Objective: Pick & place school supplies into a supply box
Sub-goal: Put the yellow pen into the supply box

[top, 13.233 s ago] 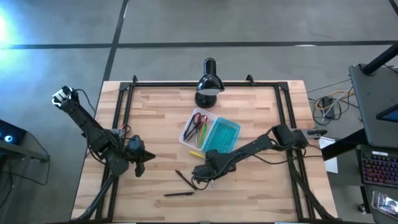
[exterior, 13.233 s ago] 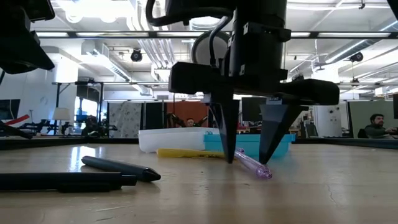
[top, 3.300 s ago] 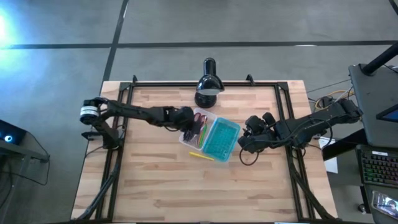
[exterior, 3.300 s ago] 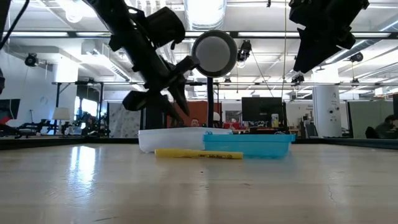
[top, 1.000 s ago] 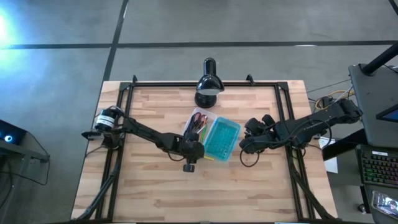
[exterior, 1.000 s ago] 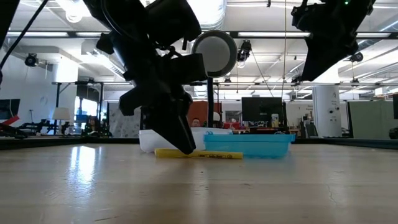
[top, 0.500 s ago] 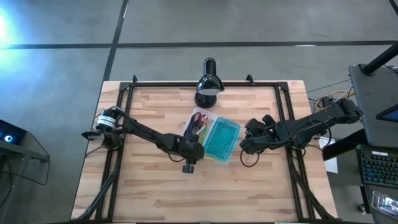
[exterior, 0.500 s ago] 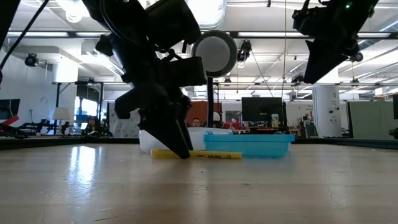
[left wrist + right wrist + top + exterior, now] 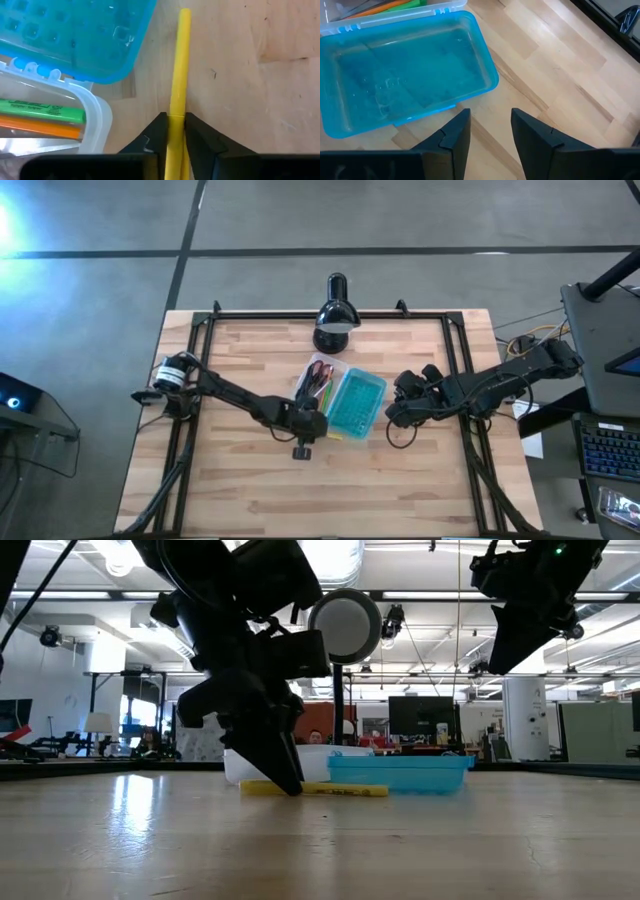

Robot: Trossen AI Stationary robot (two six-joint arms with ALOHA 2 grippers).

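One thin yellow pen (image 9: 178, 75) lies flat on the pale wooden table (image 9: 230, 480), just beside the open supply box, and it shows between the left gripper's (image 9: 173, 131) dark fingers, which are clamped against its sides. In the high view the left arm covers most of the pen. The box's clear plastic tray (image 9: 318, 385) holds a green pen (image 9: 40, 110), an orange one (image 9: 37, 125) and red-handled scissors (image 9: 316, 373); its other contents are hard to make out. The translucent turquoise lid (image 9: 405, 75) lies open alongside, nothing in it. The right gripper (image 9: 487, 131) hangs above the table beside the lid, fingers parted, gripping nothing. A black desk lamp (image 9: 335, 315) stands at the far edge.
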